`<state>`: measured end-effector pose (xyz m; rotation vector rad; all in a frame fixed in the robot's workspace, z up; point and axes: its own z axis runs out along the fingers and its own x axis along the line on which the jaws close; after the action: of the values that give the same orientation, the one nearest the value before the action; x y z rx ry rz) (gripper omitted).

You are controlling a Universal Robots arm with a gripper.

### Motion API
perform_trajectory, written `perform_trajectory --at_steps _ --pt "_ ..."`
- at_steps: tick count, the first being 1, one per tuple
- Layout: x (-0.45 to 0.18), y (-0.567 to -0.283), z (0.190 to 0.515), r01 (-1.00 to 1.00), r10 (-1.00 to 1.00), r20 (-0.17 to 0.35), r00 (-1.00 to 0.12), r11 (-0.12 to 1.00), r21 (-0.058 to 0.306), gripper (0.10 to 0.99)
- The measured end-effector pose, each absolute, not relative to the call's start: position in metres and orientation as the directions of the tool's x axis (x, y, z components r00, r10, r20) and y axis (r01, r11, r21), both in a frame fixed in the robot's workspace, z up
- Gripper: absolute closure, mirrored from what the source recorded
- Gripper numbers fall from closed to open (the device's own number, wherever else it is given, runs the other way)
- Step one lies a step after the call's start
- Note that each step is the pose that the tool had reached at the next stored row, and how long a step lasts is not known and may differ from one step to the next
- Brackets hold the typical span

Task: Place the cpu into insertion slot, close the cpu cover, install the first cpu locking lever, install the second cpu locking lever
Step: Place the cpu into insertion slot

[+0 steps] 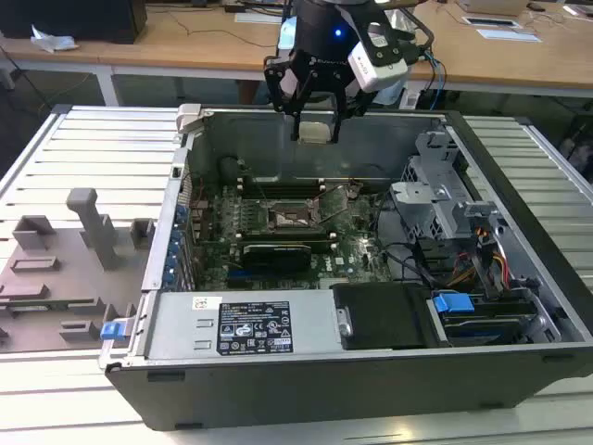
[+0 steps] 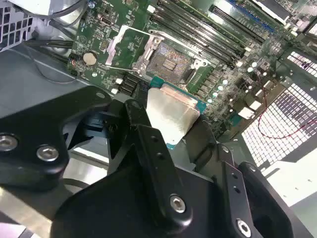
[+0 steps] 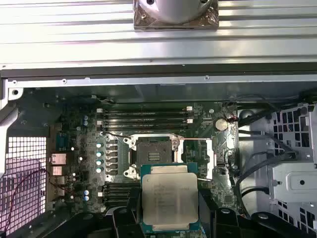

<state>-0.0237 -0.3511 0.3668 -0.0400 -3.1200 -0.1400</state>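
End effector: I had the end effector (image 1: 315,128) closed on the cpu, its fingers (image 2: 136,119) pressed against two opposite edges of the chip.
Cpu: the cpu (image 3: 170,201) hung flat with its metal top facing up. In the exterior view it was in the air over the open computer case (image 1: 371,394), well apart from the motherboard (image 3: 79,144) below.
Insertion slot: the insertion slot (image 3: 154,151) lay bare, with nothing seated in it.
Cpu cover: the cpu cover (image 3: 200,158) lay swung open just beside the slot.
Handling: I judged the chip light and stiff, with a smooth lid that could slip. Its underside and the socket contacts looked fragile to me, so a tilt or a drop would be costly.
Hold: the edge grip seemed right to me, since it left the top and underside untouched.
Progress: I counted the pick-up of the cpu as finished.
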Motion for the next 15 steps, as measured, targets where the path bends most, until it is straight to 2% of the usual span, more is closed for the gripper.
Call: perform_trajectory --at_steps 15 --pt "-0.024 -0.351 0.355 0.026 0.025 0.019 -1.000 0.996 0.089 0.541"
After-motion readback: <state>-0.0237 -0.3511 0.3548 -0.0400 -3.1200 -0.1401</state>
